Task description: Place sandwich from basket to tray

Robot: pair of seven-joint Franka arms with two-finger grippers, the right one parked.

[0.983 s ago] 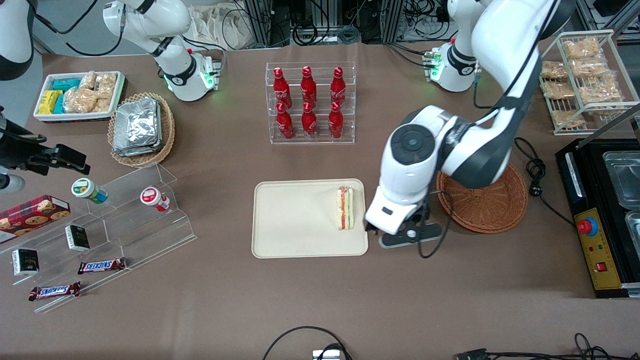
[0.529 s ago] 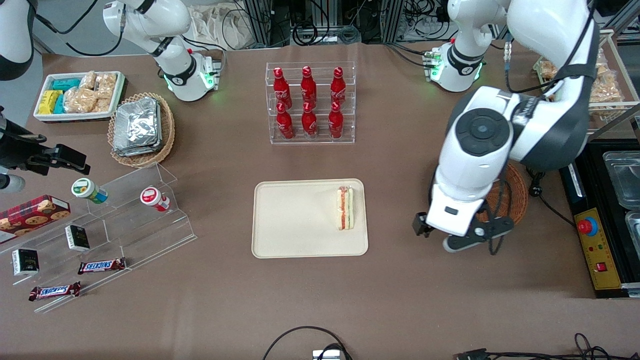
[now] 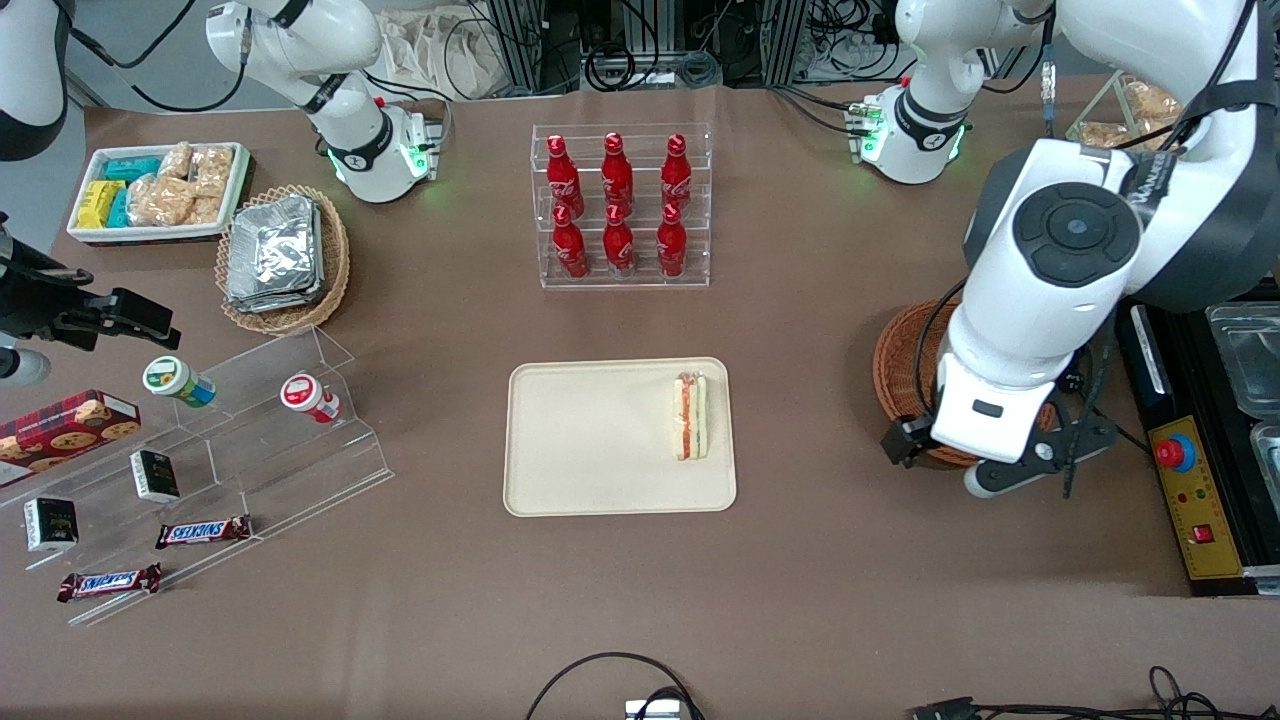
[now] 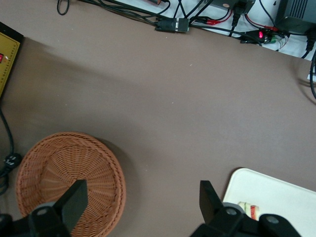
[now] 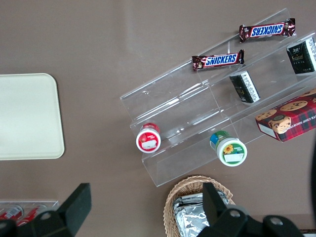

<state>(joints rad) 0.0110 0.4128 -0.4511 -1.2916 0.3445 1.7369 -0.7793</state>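
Sandwich: 1 triangular wedge, clear-wrapped, white bread with orange-red and pale layers; lying on the tray, close to the tray's short edge nearest the working arm's end of the worktop. Partly seen in the left wrist view as a striped edge beside a fingertip.

Tray: 1 flat cream-beige rectangle, rounded corners, low rim; at mid-worktop, nearer the front camera than the bottle rack. Corner also seen in the left wrist view and the right wrist view.

Basket: 1 round reddish-brown wicker bowl, well apart from the tray toward the working arm's end; largely covered by the arm in the front view. Interior seen bare in the left wrist view.

Gripper: raised above the worktop between basket and tray, over bare brown surface; 2 dark fingers spread wide, nothing held between them. Hidden under the wrist in the front view.

Bottle rack: clear acrylic, 6 red bottles in 2 rows of 3.

Tan wicker basket: foil packets inside, toward the parked arm's end.

Stepped acrylic display: 2 small lidded cups, 2 dark packets; 2 Snickers bars on its lowest steps.
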